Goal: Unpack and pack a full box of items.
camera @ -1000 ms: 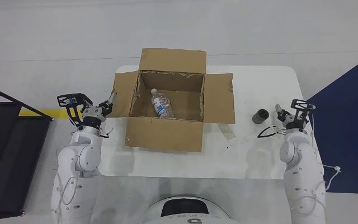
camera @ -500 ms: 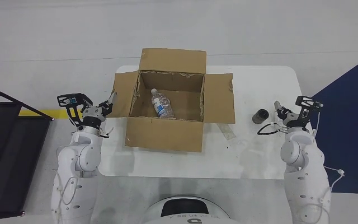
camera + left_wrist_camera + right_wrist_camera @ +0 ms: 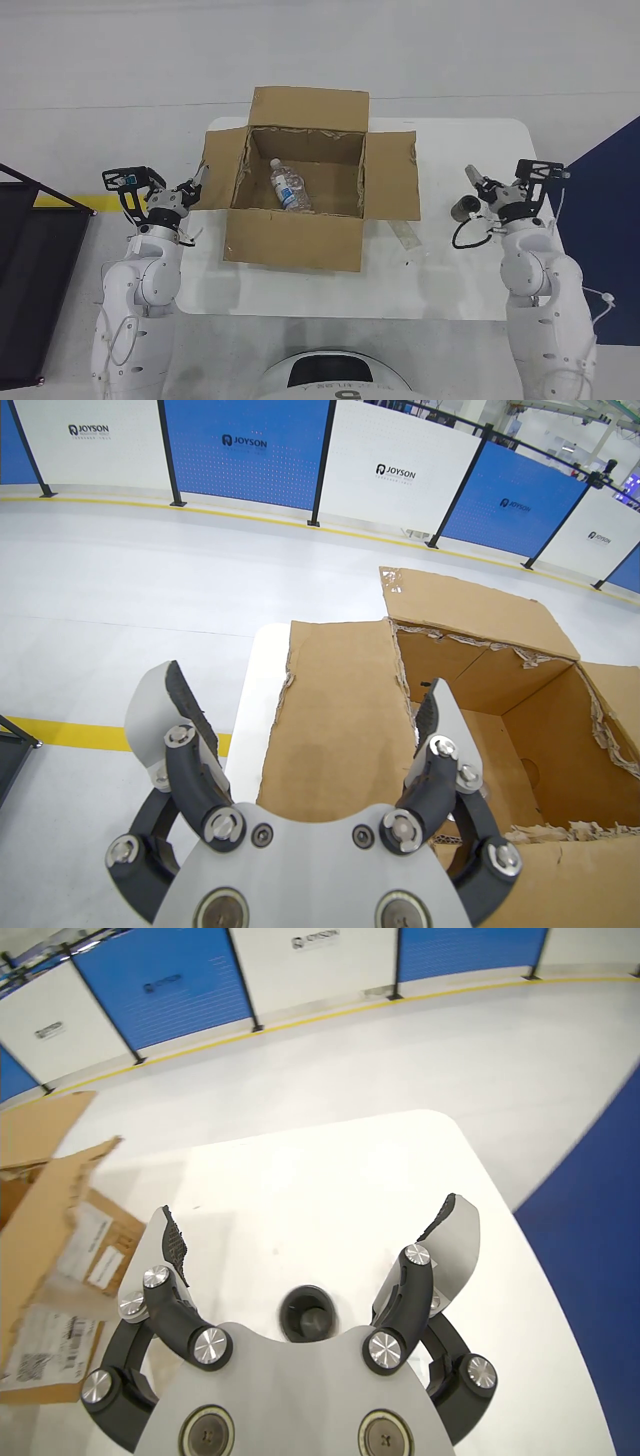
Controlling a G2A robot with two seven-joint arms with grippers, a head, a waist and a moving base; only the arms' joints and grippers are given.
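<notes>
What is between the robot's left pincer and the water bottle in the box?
A side flap of the cardboard box lies between the left pincer and the water bottle, as the top view shows.

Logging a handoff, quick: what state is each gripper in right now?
Left gripper: open, holding nothing.
Right gripper: open, empty, near the dark cylinder.
</notes>
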